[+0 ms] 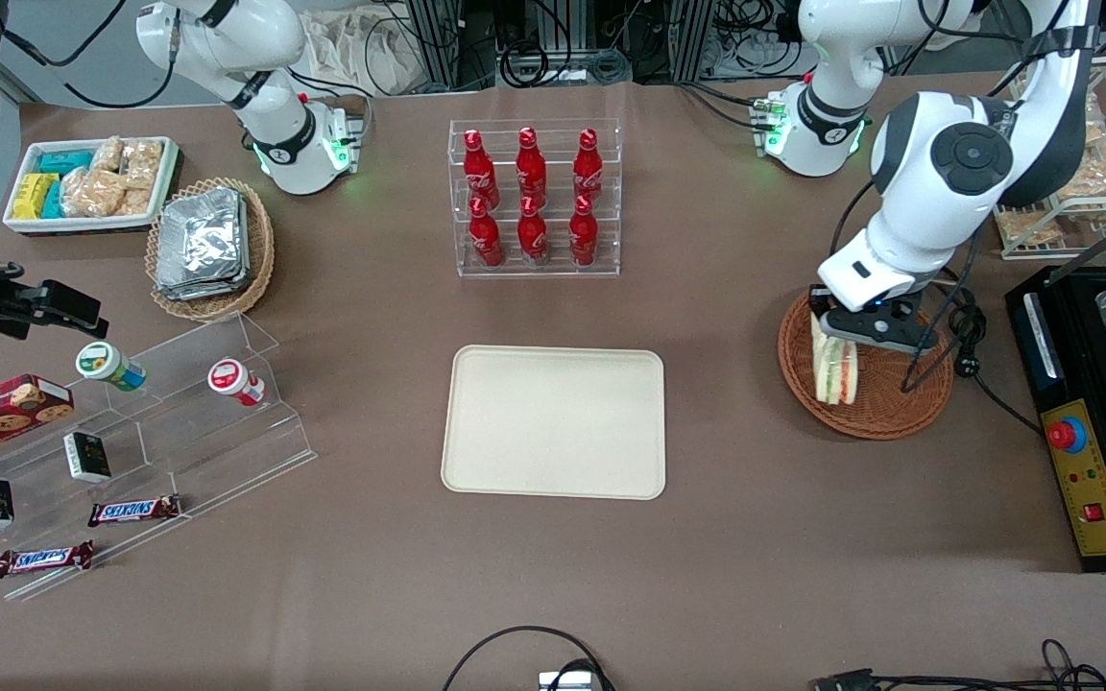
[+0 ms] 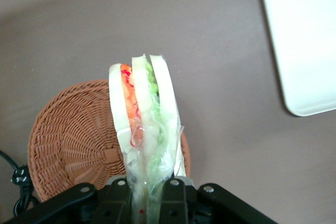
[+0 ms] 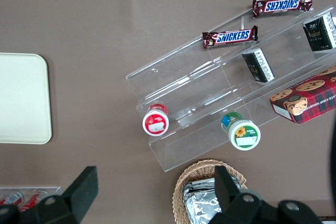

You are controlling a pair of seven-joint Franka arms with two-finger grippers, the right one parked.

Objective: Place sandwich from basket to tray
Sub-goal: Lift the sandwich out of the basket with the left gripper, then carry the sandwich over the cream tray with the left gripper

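Observation:
The sandwich (image 1: 835,368), a wrapped wedge of pale bread with orange-red and green filling, hangs from my left gripper (image 1: 846,338), which is shut on its top end. It is lifted just above the round reddish-brown wicker basket (image 1: 889,398), over the basket's edge toward the tray. In the left wrist view the sandwich (image 2: 144,114) sticks out from between the gripper (image 2: 148,192) fingers, with the basket (image 2: 73,140) below it. The cream tray (image 1: 555,420) lies bare at the table's middle; one corner of it shows in the left wrist view (image 2: 302,40).
A clear rack of red bottles (image 1: 534,197) stands farther from the front camera than the tray. A black machine (image 1: 1095,422) sits beside the basket at the working arm's end. A clear stepped shelf (image 1: 131,451) with snacks lies toward the parked arm's end.

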